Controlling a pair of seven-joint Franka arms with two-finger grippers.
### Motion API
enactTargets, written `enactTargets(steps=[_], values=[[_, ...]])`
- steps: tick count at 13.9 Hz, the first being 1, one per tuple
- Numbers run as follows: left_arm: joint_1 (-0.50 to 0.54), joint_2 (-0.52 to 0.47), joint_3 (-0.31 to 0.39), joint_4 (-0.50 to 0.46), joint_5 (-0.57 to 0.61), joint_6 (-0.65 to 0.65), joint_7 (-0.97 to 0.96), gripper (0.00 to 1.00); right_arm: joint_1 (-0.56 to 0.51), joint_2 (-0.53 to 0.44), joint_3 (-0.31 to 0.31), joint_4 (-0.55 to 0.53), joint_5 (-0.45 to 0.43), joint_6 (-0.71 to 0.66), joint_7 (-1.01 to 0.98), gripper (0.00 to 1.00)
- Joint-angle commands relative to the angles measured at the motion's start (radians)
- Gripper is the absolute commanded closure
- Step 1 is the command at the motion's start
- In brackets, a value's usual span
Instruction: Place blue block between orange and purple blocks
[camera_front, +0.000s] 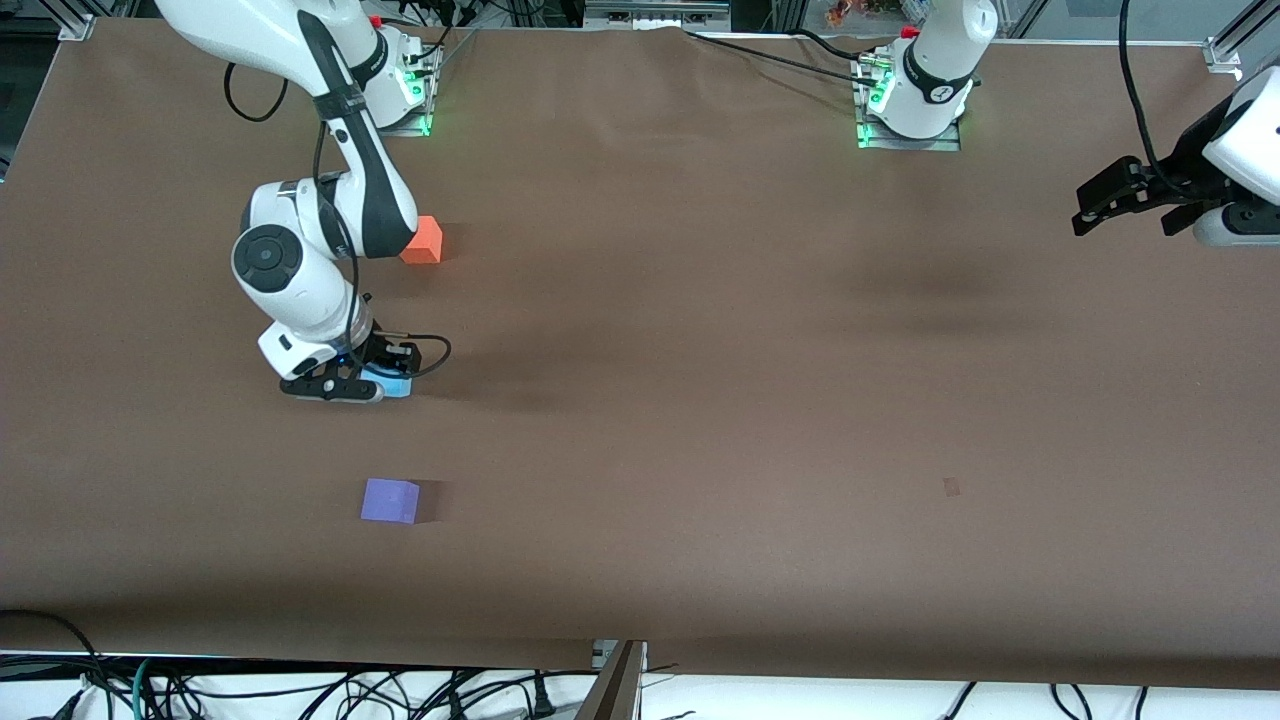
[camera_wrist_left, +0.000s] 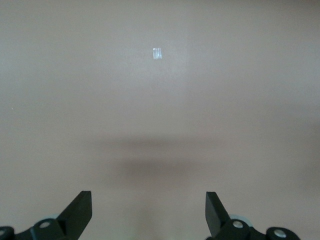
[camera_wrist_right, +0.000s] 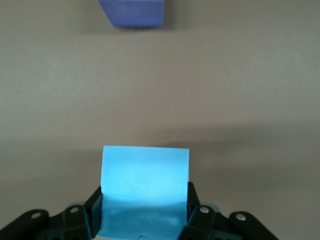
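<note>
Jaws of right gripper (camera_front: 372, 385) pinch blue block (camera_wrist_right: 145, 172) above worktop (camera_front: 700, 400), between orange block (camera_front: 424, 241) and purple block (camera_front: 390, 500). Placing step; next likely release. Left gripper (camera_wrist_left: 148, 215) waits, jaws spread.

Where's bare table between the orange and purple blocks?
The right gripper, shut on the blue block, fills the middle. Bare strips lie between it and the orange block, and between it and the purple block.
</note>
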Motion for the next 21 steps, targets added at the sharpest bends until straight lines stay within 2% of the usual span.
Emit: enactTargets(steps=[1,4,5,6,7,9,10,12,17,21], values=[[-0.007,0.017,-0.004,0.034,0.021,-0.039,-0.011,0.0,0.008,-0.049,0.002,-0.104,0.035,0.095,-0.001,0.86],[-0.001,0.019,0.007,0.03,0.017,-0.044,-0.01,0.0,0.008,-0.04,0.005,-0.13,0.036,0.135,-0.001,0.84],[0.008,0.022,0.007,0.036,0.009,-0.044,-0.01,0.0,0.008,-0.037,0.006,-0.131,0.039,0.141,-0.001,0.67],[0.008,0.026,0.006,0.037,0.009,-0.043,-0.01,0.0,0.008,-0.034,0.006,-0.128,0.042,0.143,-0.002,0.11],[0.008,0.026,0.006,0.038,0.011,-0.044,-0.011,0.0,0.008,-0.032,0.006,-0.121,0.042,0.14,-0.008,0.01],[0.01,0.028,0.006,0.039,0.011,-0.043,-0.01,0.0,0.01,-0.048,0.006,-0.081,0.041,0.109,-0.028,0.01],[0.01,0.029,0.006,0.039,0.011,-0.038,-0.01,0.0,0.008,-0.061,0.006,-0.034,0.038,0.036,-0.033,0.01],[0.008,0.048,0.004,0.044,0.011,-0.036,-0.01,0.0,0.008,-0.075,-0.014,0.113,0.036,-0.189,-0.114,0.01],[0.008,0.057,0.004,0.044,0.005,-0.033,-0.01,0.0,0.007,-0.086,-0.124,0.509,0.019,-0.806,-0.263,0.0],[0.008,0.068,0.004,0.044,0.005,-0.016,-0.01,0.0,0.008,-0.086,-0.195,0.68,0.007,-0.971,-0.272,0.0]])
